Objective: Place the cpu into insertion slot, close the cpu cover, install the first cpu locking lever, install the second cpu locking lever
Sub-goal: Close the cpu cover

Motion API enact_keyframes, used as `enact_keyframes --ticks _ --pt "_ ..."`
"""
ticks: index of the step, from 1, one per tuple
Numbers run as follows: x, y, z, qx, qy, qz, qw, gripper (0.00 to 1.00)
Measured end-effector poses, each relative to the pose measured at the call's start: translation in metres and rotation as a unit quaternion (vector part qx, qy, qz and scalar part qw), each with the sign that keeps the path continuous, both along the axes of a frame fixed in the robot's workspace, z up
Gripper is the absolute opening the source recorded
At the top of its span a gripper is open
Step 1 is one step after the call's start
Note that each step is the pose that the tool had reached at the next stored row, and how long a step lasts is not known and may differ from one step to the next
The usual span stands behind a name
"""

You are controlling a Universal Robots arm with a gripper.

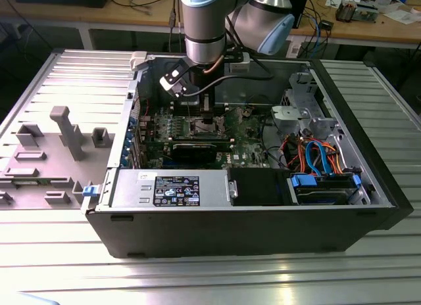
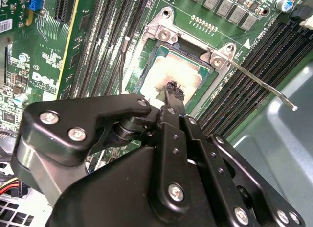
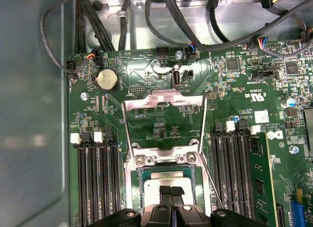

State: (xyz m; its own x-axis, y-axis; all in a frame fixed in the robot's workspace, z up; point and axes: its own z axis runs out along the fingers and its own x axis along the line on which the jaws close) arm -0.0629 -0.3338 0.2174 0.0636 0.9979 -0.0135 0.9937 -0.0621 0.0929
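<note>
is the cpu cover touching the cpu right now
Apart. In the first wrist view the cpu cover is swung open on its hinge, its frame clear of the cpu, whose top lies uncovered.

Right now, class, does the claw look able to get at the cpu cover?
Probably yes. The cpu cover is open, just beyond the claw, which is poised at the cpu. Nothing shows between claw and cover to block the way.

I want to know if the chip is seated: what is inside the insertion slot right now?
The cpu lies inside the insertion slot, with the cpu cover raised open. The hand hides part of it, and whatever lies beneath the cpu cannot be seen.
</note>
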Motion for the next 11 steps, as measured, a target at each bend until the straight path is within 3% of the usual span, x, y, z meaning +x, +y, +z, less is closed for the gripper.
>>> enact_keyframes --ticks 11 --pt "0.0 0.0 0.0 0.0001 0.0007 0.0 1.0 0.11"
